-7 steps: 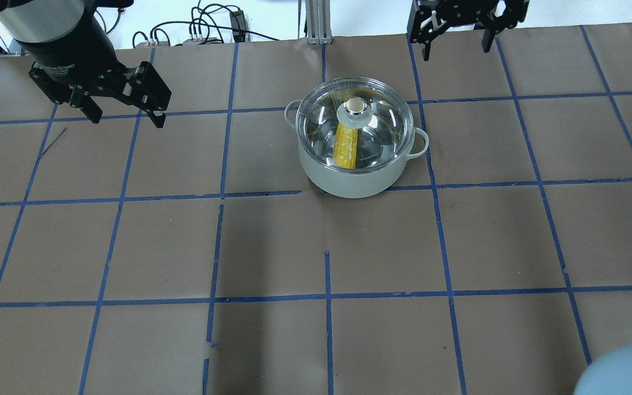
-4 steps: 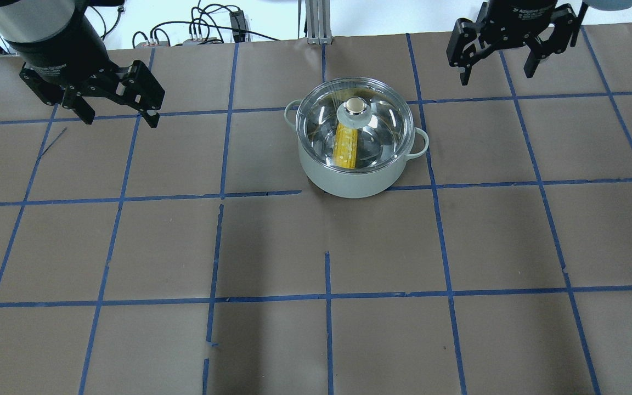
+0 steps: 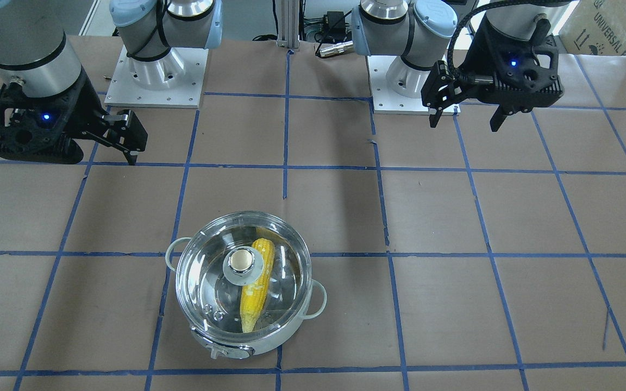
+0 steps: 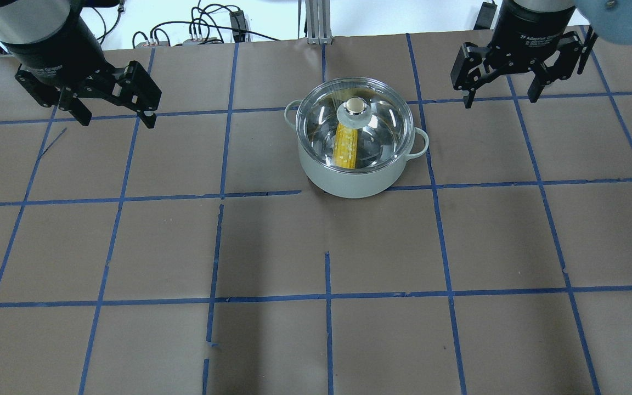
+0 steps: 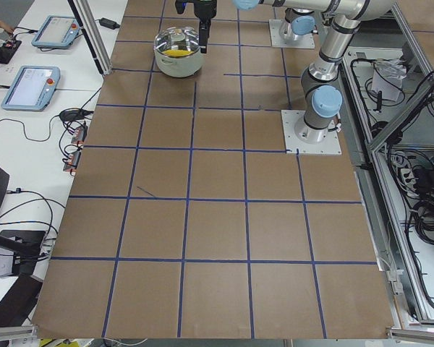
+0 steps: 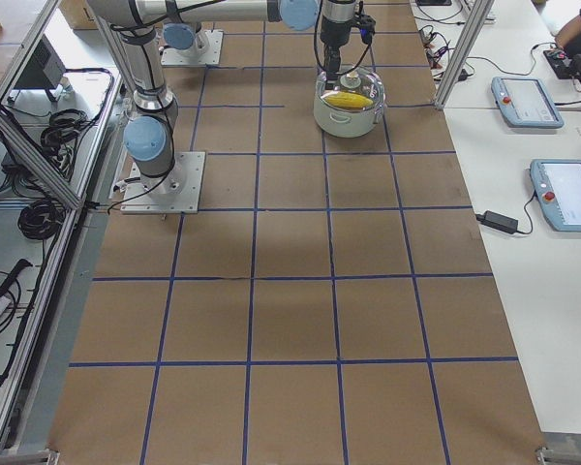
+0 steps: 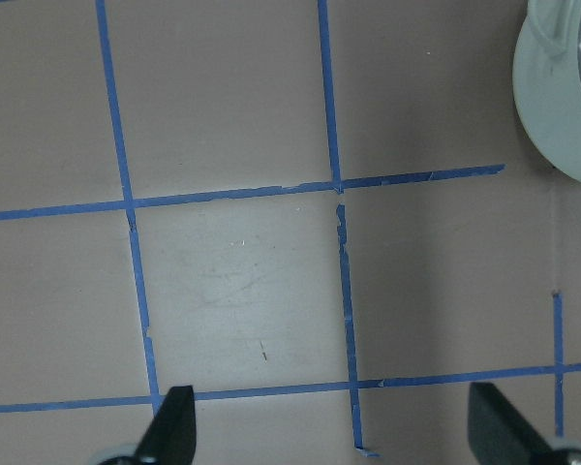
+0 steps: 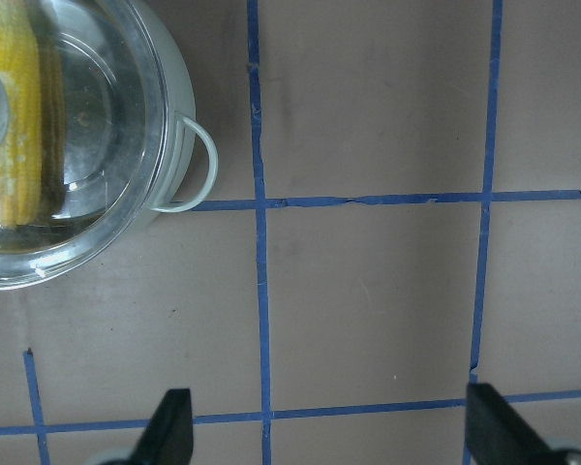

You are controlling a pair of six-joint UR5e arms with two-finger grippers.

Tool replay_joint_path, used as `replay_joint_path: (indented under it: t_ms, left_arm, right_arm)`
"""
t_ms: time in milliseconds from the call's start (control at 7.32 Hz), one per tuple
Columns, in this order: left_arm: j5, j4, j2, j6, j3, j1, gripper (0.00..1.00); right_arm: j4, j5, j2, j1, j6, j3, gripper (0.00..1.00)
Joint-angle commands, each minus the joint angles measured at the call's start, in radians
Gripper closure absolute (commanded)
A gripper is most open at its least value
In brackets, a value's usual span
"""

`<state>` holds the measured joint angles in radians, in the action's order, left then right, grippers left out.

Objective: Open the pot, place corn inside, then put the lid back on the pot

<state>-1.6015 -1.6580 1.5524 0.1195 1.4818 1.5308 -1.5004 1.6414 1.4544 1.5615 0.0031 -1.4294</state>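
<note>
Already, seen from the front, the lid (image 3: pixel 204 271) sits closed on the pot (image 3: pixel 283 336) with the corn (image 3: pixel 253 304) lying inside. Overhead, the pot stands far centre, unmoved, while the left gripper (image 4: pixel 117 118) and right gripper (image 4: pixel 501 97) have drawn off far left and far right, so the task looks done. Wrist views show both sets of fingers (image 7: pixel 174 426) wide, empty.

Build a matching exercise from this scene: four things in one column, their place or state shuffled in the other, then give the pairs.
Things:
1. corn
2. lid
3. pot
4. left pincer

Place or state:
A. open and empty, above the table
B. lies inside the pot
C. stands on the table, covered
D. sits on the pot's rim

Pairs: 1-B, 2-D, 3-C, 4-A
</note>
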Motion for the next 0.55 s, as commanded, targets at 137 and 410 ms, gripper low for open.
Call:
replay_joint_path:
  t_ms: [137,410]
  left_arm:
    - [0.0,0.001,0.0,-0.003,0.002,0.002,0.0]
    - [0.0,0.004,0.0,-0.004,0.002,0.002,0.0]
  right_arm:
    - [0.0,-0.037,0.001,0.002,-0.002,-0.002,0.0]
    - [0.0,-0.035,0.001,0.002,-0.003,-0.002,0.0]
